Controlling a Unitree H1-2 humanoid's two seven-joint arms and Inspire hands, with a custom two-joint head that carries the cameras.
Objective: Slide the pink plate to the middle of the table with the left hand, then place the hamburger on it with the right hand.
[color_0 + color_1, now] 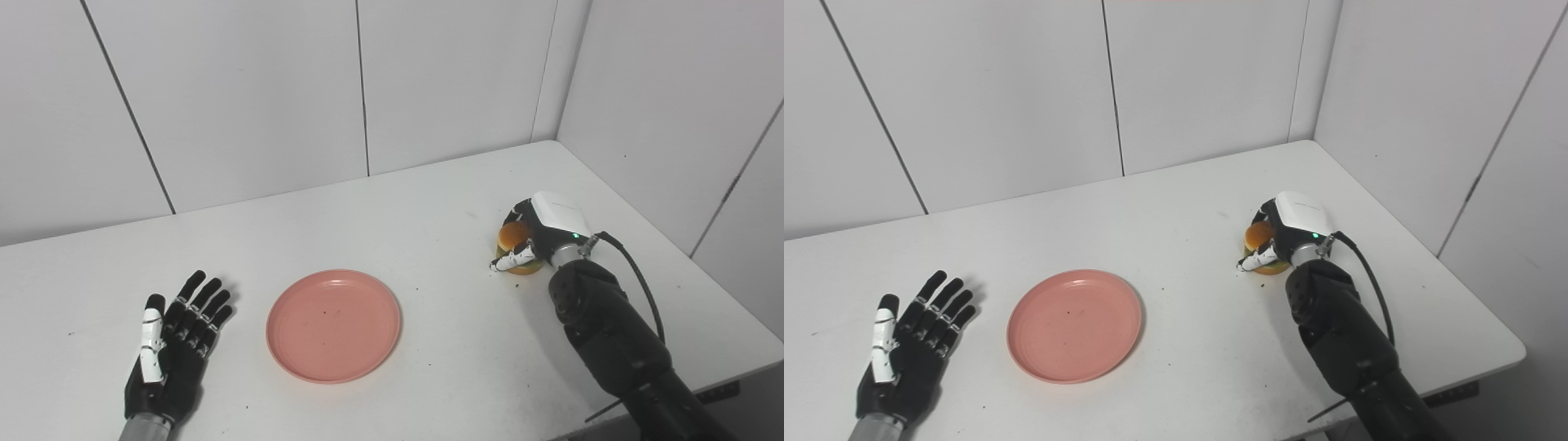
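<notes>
Hamburger (pixel 514 245) sits well right of the pink plate (pixel 334 326) with the right hand (pixel 536 236) wrapped around it — I'd lift straight up before swinging plateward — left hand (pixel 174 343) flat, fingers spread, empty, just left of the plate.

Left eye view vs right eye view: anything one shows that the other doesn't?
Only the left eye view: nothing extra of note. Only the right eye view: the table's near right corner, which the left eye view cuts off. Both: pink plate empty, left hand open and flat beside it, right hand with fingers around the hamburger.
</notes>
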